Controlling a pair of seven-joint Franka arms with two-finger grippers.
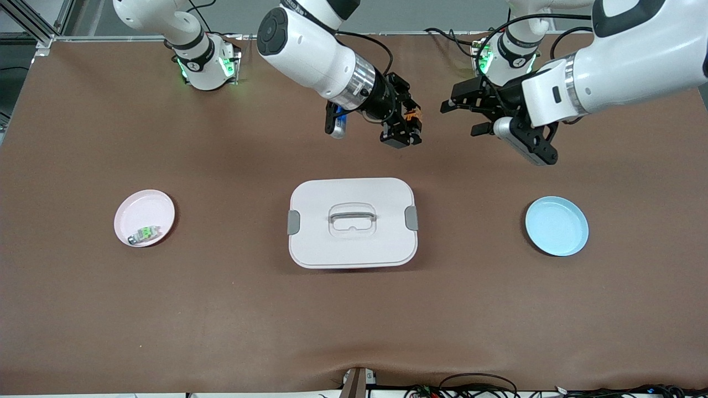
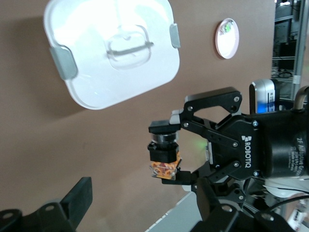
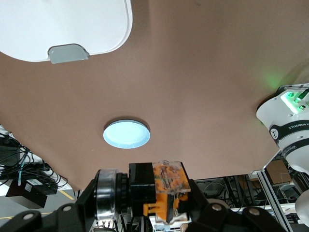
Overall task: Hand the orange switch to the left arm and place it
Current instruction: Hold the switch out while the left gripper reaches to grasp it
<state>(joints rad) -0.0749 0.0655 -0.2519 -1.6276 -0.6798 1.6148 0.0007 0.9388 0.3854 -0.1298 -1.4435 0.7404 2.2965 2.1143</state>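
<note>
One green switch, one orange switch [image 1: 411, 116], one box [image 1: 352, 222], two plates [image 1: 145, 217] [image 1: 556, 225].

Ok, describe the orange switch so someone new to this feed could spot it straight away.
Start at the big white box in the middle of the table; above the bare mat between it and the robot bases, the right gripper hangs in the air. The orange switch is the tiny black-and-orange part clamped in its fingers. The only similar part, the green switch, lies on the pink plate.

brown table cover [image 1: 221, 320], grey floor along the top edge, aluminium frame post [image 1: 33, 22], cables [image 1: 475, 384] at the lower edge
</note>
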